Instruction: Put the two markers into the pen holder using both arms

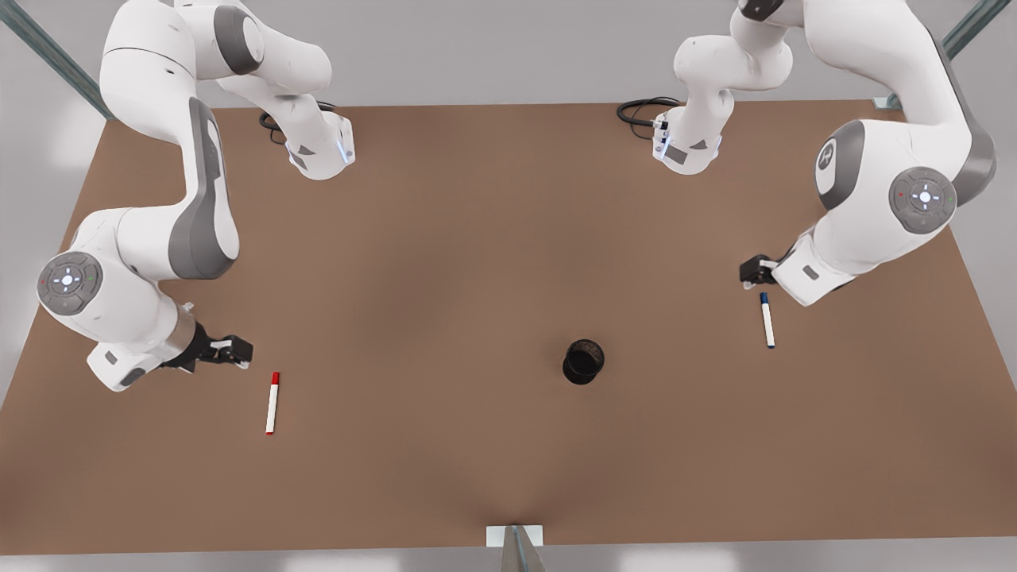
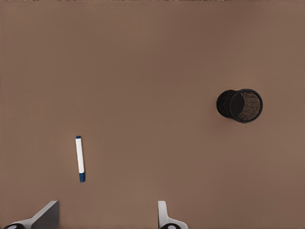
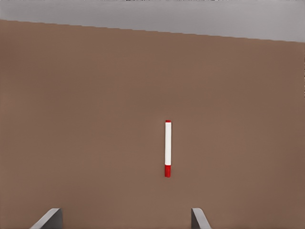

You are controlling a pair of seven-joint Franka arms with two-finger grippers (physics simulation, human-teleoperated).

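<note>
The red marker (image 1: 272, 403) lies flat on the brown table (image 1: 445, 262) toward the front view's left, cap end pointing at the right gripper (image 1: 235, 350), which hangs near it with nothing between its parted fingers. The blue marker (image 1: 767, 319) lies flat on the front view's right, just below the left gripper (image 1: 753, 272); in the left wrist view that one's fingers (image 2: 45, 217) also stand apart and empty. The pen holder (image 1: 584, 361) stands upright between the two markers, closer to the blue one and well apart from both.

Neither marker has been lifted yet, so every risk lies ahead. Both barrels are slim and round. A gripper coming down off-centre, or with its fingers not square across the barrel, would likely roll the marker away or pinch it near one end so it tilts in the grasp. The holder looks light and its mouth is narrow. A tilted marker catching the rim could tip it over. If both arms reach for it at the same moment, they may crowd each other above that one small opening.
</note>
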